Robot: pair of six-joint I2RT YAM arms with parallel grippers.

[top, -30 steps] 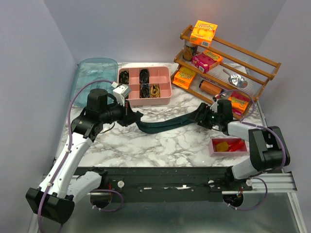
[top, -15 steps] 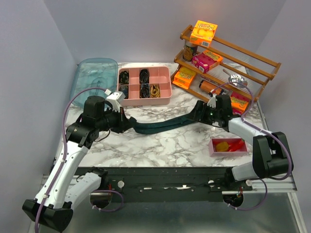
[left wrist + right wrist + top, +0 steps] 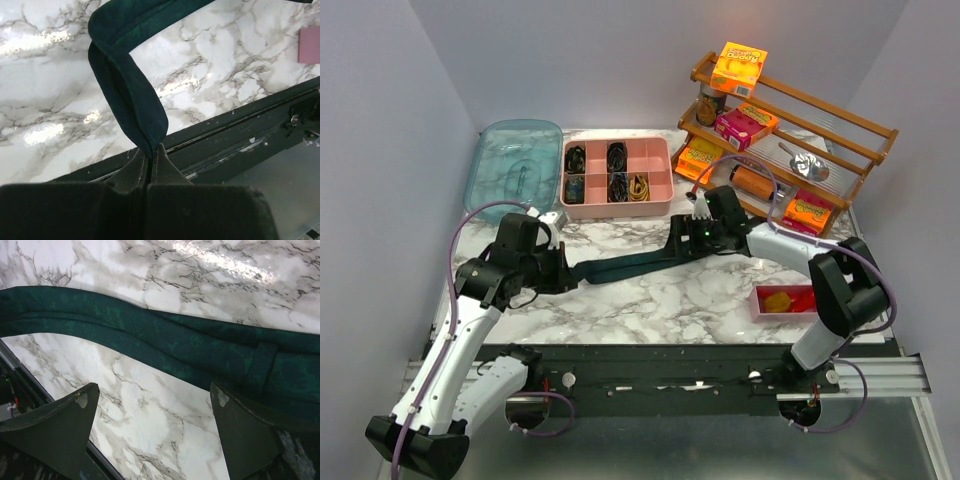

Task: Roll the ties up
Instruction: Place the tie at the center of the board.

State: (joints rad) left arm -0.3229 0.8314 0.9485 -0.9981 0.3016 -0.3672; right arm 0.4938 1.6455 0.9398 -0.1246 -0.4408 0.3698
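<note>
A dark teal tie (image 3: 630, 262) lies stretched across the marble table. In the left wrist view it (image 3: 131, 95) folds back and its narrow end runs down between my fingers. My left gripper (image 3: 558, 272) (image 3: 150, 156) is shut on that end at the left. My right gripper (image 3: 690, 240) (image 3: 152, 399) is open and hovers low over the tie's wider part (image 3: 165, 340), which lies flat just beyond the fingertips. Dark coils (image 3: 617, 156) and a mustard-yellow coil (image 3: 639, 187) sit in the pink divided tray (image 3: 658, 150) at the back.
A teal plastic lid (image 3: 515, 165) lies at the back left. A wooden rack (image 3: 840, 150) with boxes and cans stands at the back right. A small pink tray (image 3: 760, 312) with red and yellow items sits front right. A black rail (image 3: 240, 135) runs along the near edge.
My left gripper has pulled the tie's narrow end left and nearer. My right gripper has moved left along the tie, from near the rack toward the table's middle.
</note>
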